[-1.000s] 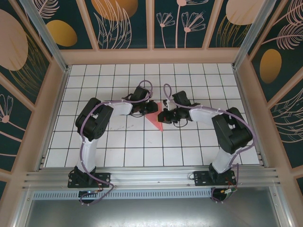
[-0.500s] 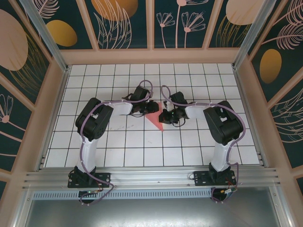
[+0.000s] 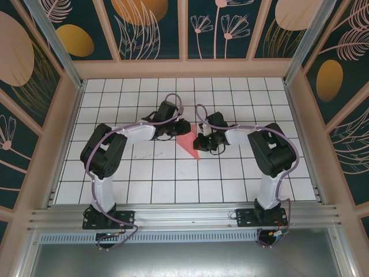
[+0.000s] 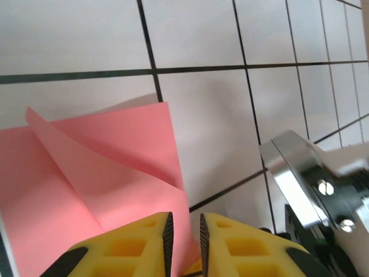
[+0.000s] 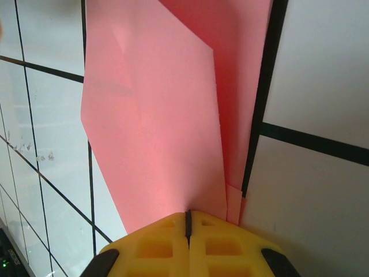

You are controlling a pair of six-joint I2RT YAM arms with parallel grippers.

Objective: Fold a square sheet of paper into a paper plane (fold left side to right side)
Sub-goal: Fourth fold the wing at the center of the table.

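The square sheet of paper (image 3: 188,144) is a coral-red creased shape with a point toward the near side, lying on the white grid table (image 3: 173,173). My left gripper (image 3: 182,128) sits at its upper left corner. In the left wrist view its yellow fingers (image 4: 138,242) stand a narrow gap apart over the paper's (image 4: 104,173) edge, and the left gripper (image 4: 184,222) is not pinching it. My right gripper (image 3: 200,142) is at the paper's right side. In the right wrist view the right gripper (image 5: 188,214) is shut on a raised flap of the paper (image 5: 155,115).
The right arm's metal wrist part (image 4: 300,173) shows close to the left fingers. Wooden side walls (image 3: 63,133) and decorated panels enclose the table. An aluminium rail (image 3: 184,216) runs along the near edge by the arm bases.
The left arm's elbow has swung out to the left and its gripper drew back slightly from the paper. The right arm's elbow folded inward. The paper stays put.
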